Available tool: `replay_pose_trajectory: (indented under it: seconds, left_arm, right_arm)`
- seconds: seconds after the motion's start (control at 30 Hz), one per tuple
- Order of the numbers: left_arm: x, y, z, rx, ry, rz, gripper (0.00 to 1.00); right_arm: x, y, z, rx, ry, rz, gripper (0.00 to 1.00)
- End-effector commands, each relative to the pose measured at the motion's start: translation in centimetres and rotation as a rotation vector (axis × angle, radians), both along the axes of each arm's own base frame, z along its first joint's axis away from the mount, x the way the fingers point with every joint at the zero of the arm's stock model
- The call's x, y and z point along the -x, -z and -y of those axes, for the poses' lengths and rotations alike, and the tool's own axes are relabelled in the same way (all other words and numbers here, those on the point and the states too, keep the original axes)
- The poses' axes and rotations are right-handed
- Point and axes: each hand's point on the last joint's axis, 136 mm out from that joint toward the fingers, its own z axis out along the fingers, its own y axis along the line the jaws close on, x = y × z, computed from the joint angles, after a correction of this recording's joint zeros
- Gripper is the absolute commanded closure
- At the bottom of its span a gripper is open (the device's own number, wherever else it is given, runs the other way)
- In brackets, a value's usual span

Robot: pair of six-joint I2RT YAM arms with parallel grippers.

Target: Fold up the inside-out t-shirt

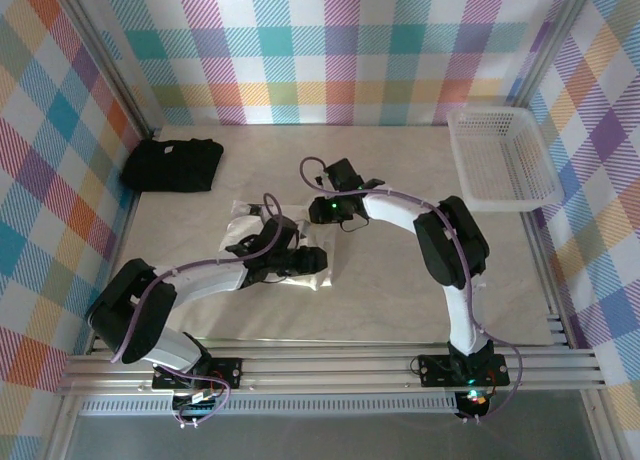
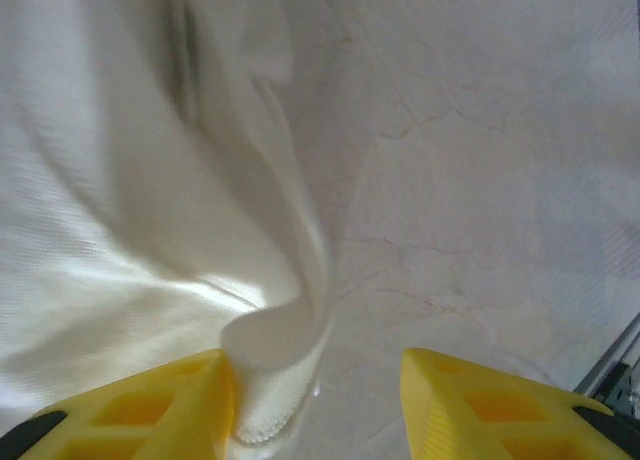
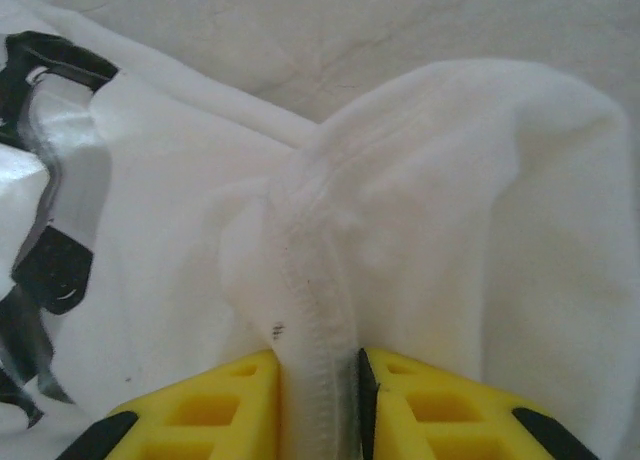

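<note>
Marbled beige tabletop (image 1: 400, 300): your crumpled cream inside-out t-shirt (image 1: 312, 263) lies well left of the lattice basket (image 1: 500, 160), right gripper (image 3: 318, 365) pinching its stitched seam, left gripper (image 2: 315, 380) spread wide beside its hem.

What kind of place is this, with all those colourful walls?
Likely a robot test booth: checked cloth walls enclose a table, the left arm and right arm are bolted to a metal rail, and a white t-shirt and basket serve as props.
</note>
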Motion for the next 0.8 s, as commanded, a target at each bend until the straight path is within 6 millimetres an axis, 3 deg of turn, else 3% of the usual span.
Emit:
replay_pose_trajectory:
  seconds: [0.0,0.37,0.5,0.63,0.77]
  left_arm:
    - [0.0,-1.5,2.5,0.017,0.095,0.078,0.53]
    - [2.0,1.0,6.4,-0.077,0.298,0.073,0.51]
    - [2.7,1.6,6.7,-0.115,0.361,0.067,0.48]
    - [2.8,-0.5,7.2,-0.096,0.400,0.102,0.40]
    - [2.8,-5.8,8.3,0.039,0.419,0.192,0.35]
  right_arm:
    - [0.1,-1.5,1.8,-0.001,0.012,0.017,0.75]
    - [1.2,-0.4,4.3,-0.111,0.048,-0.096,0.84]
    - [1.5,0.2,5.7,-0.128,0.080,-0.146,0.84]
    - [1.6,0.3,7.4,-0.118,0.105,-0.160,0.78]
    - [0.9,-1.8,9.4,-0.131,0.127,-0.106,0.73]
